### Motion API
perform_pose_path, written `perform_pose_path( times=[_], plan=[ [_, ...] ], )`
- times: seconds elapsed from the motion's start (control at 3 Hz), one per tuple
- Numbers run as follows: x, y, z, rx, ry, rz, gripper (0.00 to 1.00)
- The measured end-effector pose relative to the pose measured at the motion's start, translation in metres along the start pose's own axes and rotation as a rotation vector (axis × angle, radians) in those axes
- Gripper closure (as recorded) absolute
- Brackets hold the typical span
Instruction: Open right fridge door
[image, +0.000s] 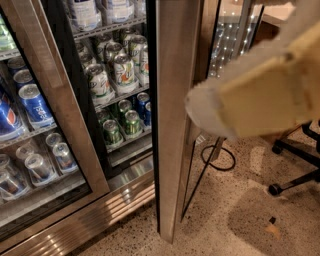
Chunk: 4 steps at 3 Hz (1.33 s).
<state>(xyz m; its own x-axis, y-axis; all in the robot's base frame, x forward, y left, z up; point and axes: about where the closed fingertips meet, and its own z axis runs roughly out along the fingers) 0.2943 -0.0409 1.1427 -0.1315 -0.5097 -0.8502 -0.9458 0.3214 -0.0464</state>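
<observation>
Where the fridge's right side stands open, the right fridge door juts out toward the camera and is seen almost edge-on. Its wide brushed-steel frame runs from top to bottom through the middle of the view, with a black rim down its left edge. Its glass pane lies behind to the right and reflects rows of small lights. My gripper is at the blurred pale end of my arm, right against the door's right edge near the top of the view; whether it is spread or clamped I cannot tell. Left of the door, green cans stand on open shelves, and blue cans sit behind the left door. A cable loops on the speckled floor near a chair base.
</observation>
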Motion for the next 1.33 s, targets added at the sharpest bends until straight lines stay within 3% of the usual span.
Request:
perform_pose_path(
  times=[1.33],
  plan=[
    [0.0010,-0.0025,-0.0015,0.000,0.000,0.000,0.66]
  ],
)
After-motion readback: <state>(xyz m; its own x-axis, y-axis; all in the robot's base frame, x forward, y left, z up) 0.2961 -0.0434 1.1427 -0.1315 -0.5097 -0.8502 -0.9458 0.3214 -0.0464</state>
